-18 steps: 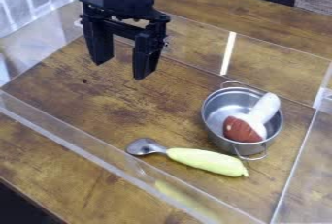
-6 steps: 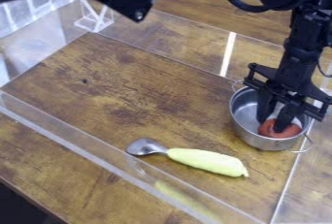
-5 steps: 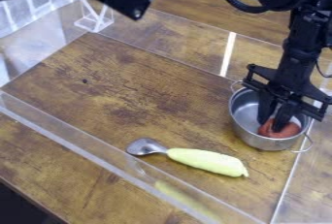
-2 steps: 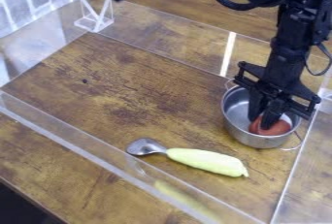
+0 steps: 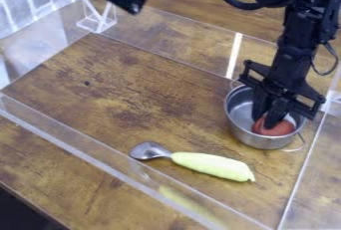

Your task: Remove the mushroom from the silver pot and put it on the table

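Note:
The silver pot stands on the wooden table at the right, by the clear wall. My gripper reaches straight down into the pot from above. Its dark fingers are shut on the mushroom, whose reddish cap shows just below the fingertips, inside the pot. The white stem is hidden behind the fingers. The black arm rises from the pot to the top right of the view.
A spoon with a yellow handle and a metal bowl lies in front of the pot, near the front acrylic wall. Another clear wall runs close to the pot's right side. A clear rack stands at the back left.
The gripper has closed on the mushroom in the pot and shifted slightly left with it. The pot has moved a little, and the spoon has stayed where it was.

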Controlling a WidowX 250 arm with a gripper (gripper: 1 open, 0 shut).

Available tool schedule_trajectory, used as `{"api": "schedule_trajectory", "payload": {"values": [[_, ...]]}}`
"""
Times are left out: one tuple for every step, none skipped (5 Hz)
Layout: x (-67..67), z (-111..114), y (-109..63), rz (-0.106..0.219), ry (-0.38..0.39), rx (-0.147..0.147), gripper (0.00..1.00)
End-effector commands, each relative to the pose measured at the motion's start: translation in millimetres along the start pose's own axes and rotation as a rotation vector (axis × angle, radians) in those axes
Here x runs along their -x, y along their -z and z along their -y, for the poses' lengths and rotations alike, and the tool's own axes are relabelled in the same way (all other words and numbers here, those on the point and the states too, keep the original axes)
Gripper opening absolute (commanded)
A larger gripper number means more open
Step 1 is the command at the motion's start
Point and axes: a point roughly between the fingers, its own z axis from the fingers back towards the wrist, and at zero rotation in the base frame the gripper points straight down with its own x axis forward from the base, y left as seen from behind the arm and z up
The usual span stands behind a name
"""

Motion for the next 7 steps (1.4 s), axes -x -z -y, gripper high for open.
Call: {"api": "schedule_trajectory", "payload": {"values": [[-8.3, -25.4, 14.2, -0.029, 0.05, -0.018, 0.0], [-11.9, -33.1, 17.0, -0.042, 0.119, -0.01, 0.0], [-10.9, -39.9, -0.9, -0.015, 0.102, -0.023, 0.0], [-9.2, -46.4, -18.8, 0.012, 0.086, -0.035, 0.0], [-7.0, -51.9, -34.2, 0.035, 0.071, -0.043, 0.0], [5.4, -56.8, -57.1, 0.059, 0.036, -0.045, 0.0], [17.1, -55.1, -88.1, 0.109, 0.003, -0.055, 0.0]]}}
